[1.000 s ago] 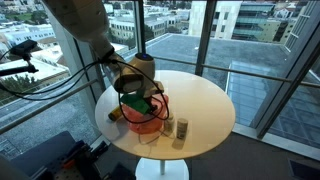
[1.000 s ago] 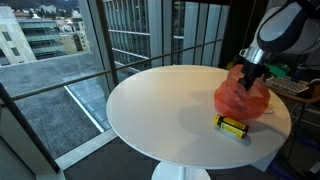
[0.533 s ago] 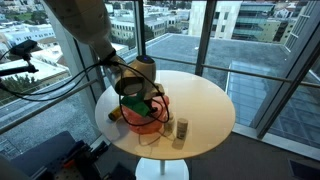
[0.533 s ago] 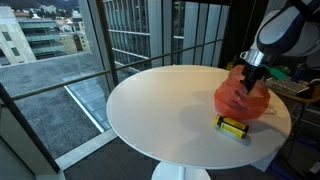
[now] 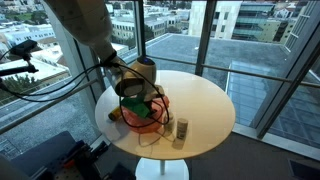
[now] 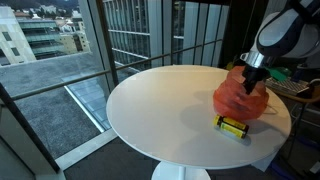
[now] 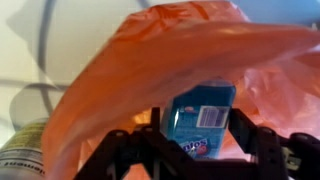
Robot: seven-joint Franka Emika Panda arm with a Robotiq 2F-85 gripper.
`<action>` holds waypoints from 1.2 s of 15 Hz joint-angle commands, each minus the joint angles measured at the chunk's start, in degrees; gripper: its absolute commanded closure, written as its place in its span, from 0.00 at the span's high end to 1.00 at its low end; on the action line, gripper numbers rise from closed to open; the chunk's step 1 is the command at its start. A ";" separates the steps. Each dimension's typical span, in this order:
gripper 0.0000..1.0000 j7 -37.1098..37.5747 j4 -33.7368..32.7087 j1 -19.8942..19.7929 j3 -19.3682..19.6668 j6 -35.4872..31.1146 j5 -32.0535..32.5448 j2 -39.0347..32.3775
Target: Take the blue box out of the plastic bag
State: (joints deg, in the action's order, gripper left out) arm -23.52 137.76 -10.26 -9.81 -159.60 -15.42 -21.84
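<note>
In the wrist view the blue box (image 7: 203,115) stands upright inside the translucent red-orange plastic bag (image 7: 150,70). My gripper (image 7: 198,125) reaches into the bag, and its two dark fingers (image 7: 155,128) are closing on the box's left and right sides. In both exterior views the gripper (image 5: 135,98) (image 6: 252,78) is lowered into the mouth of the bag (image 5: 147,122) (image 6: 240,95) near the table's edge. From those views the bag walls hide the box.
The bag sits on a round white table (image 5: 205,100) (image 6: 160,110). Two pale bottles (image 5: 181,129) stand beside the bag, one showing in the wrist view (image 7: 20,150). A small yellow item (image 6: 233,126) lies in front of the bag. Glass walls surround the table.
</note>
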 commanded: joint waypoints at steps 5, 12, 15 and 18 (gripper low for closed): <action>0.41 0.43 -0.86 -0.27 0.39 0.30 1.72 -0.24; 0.41 1.25 -0.01 0.23 0.66 1.74 1.90 3.64; 0.41 1.50 -0.11 0.62 0.97 2.23 1.96 4.99; 0.41 0.87 -0.46 0.52 0.64 3.69 1.36 5.95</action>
State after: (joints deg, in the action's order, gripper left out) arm -23.40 137.48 -10.12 -9.63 -158.60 -15.02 -18.05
